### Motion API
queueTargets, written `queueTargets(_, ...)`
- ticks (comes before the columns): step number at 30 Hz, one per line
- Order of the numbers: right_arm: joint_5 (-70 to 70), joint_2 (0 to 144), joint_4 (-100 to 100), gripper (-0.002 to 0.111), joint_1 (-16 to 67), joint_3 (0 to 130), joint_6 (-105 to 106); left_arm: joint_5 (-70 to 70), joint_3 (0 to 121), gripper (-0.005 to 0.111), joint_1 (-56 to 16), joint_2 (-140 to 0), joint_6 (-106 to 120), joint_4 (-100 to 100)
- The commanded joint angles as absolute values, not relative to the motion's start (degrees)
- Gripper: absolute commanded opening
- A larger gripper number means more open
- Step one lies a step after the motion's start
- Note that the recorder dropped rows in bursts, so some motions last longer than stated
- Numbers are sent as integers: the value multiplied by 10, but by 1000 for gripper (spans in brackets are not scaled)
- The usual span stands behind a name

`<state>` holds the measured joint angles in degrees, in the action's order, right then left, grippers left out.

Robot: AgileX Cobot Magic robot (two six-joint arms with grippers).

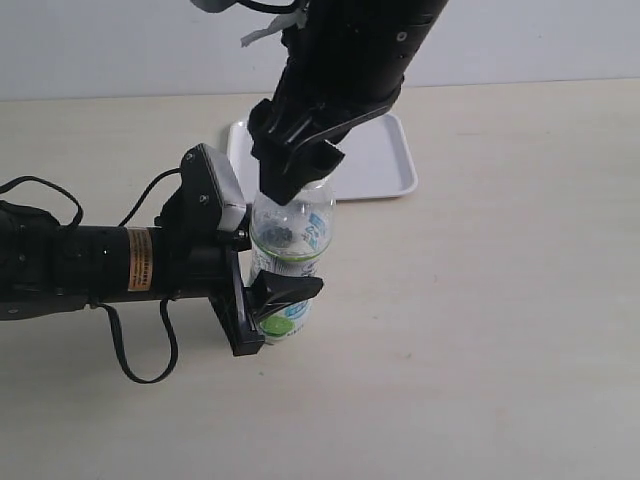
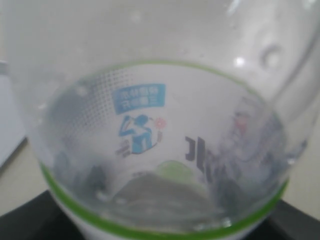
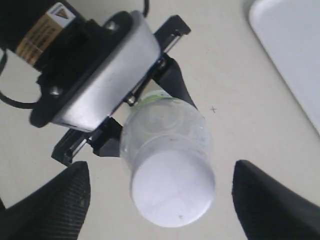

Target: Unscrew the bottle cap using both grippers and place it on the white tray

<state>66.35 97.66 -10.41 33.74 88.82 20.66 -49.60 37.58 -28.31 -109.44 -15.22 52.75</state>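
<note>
The bottle (image 1: 290, 240), clear plastic with a white, green and blue label, is held upright above the table; the left pincer (image 1: 278, 275) clamps its lower body; the bottle cap (image 3: 172, 187), round and white, sits on its neck between the right pincer's (image 1: 300, 175) spread jaws, untouched; the white tray (image 1: 385, 170) lies flat behind, near the table's far edge.

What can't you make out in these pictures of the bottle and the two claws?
Exterior view: small round white bottle cap hidden behind the right claw.
Exterior view: flat white plastic tray partly covered by that arm.
Left wrist view: small clear plastic bottle fills the frame, blurred; label characters unreadable, left claw barely shows.
Right wrist view: tray cut by the edge; cap tightness unclear.
</note>
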Motion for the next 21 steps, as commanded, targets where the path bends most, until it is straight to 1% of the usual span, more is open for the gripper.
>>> queueTargets(1, 661, 971, -48, 74, 335, 890, 139, -499, 375, 0, -287, -1093, -155, 527)
queueTargets(7, 661, 971, -44, 74, 335, 890, 127, -499, 375, 0, -287, -1093, -153, 527)
queueTargets(10, 661, 971, -44, 70, 335, 890, 127, -499, 375, 0, -287, -1093, -153, 527)
queueTargets(15, 651, 971, -46, 56, 335, 890, 127, -499, 375, 0, -287, -1093, -153, 527)
queueTargets(21, 640, 971, -78, 55, 335, 890, 139, -499, 375, 0, -287, -1093, -152, 527)
